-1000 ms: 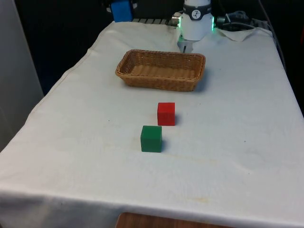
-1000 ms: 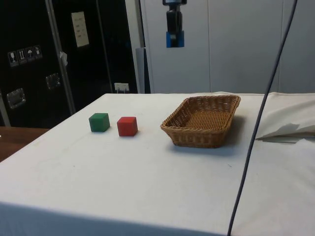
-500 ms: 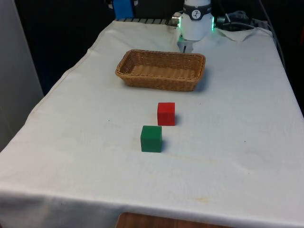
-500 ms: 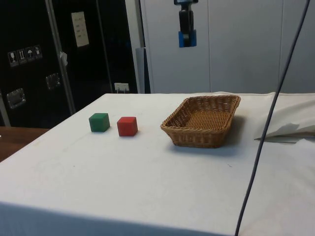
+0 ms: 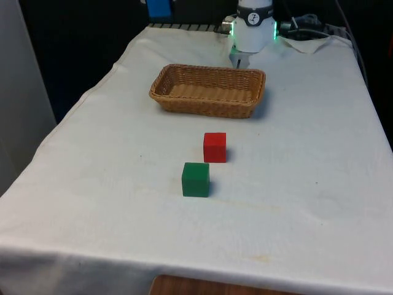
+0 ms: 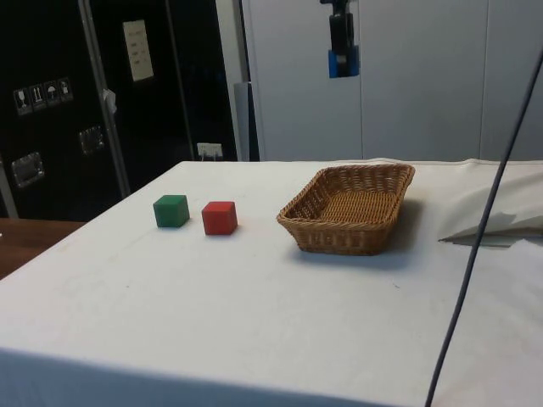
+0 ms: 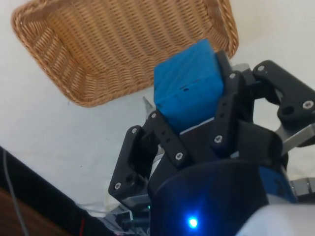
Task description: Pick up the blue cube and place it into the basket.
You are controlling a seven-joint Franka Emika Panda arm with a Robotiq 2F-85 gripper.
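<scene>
A: Two cubes sit on the table (image 5: 319,203), which is under a white cloth. What lies around it?

B: In the side view, dark cabinets (image 6: 59,102) stand behind the table's end and pale panels (image 6: 416,85) behind the rest. A cable (image 6: 484,229) hangs down across that view's foreground.

A: And on the cloth?

B: A green cube (image 5: 195,179) and a red cube (image 5: 215,147), near each other but apart. Beyond them, toward the robot, stands the wicker basket (image 5: 208,91), rectangular, open-topped, with nothing in it.

A: Where is the blue cube?

B: The blue cube (image 7: 189,90) is in the air, well above the table. In the side view it hangs high over the basket's far half; in the front view it sits at the top edge, toward the front view's left of the basket (image 5: 158,8).

A: How does it look?

B: Solid mid-blue, matte, with plain faces and clean edges; a small dark mark shows on one face in the wrist view.

A: The gripper?

B: The gripper (image 7: 194,105) has its two black fingers (image 7: 226,105) closed against opposite faces of the blue cube, which fills the gap between them.
</scene>
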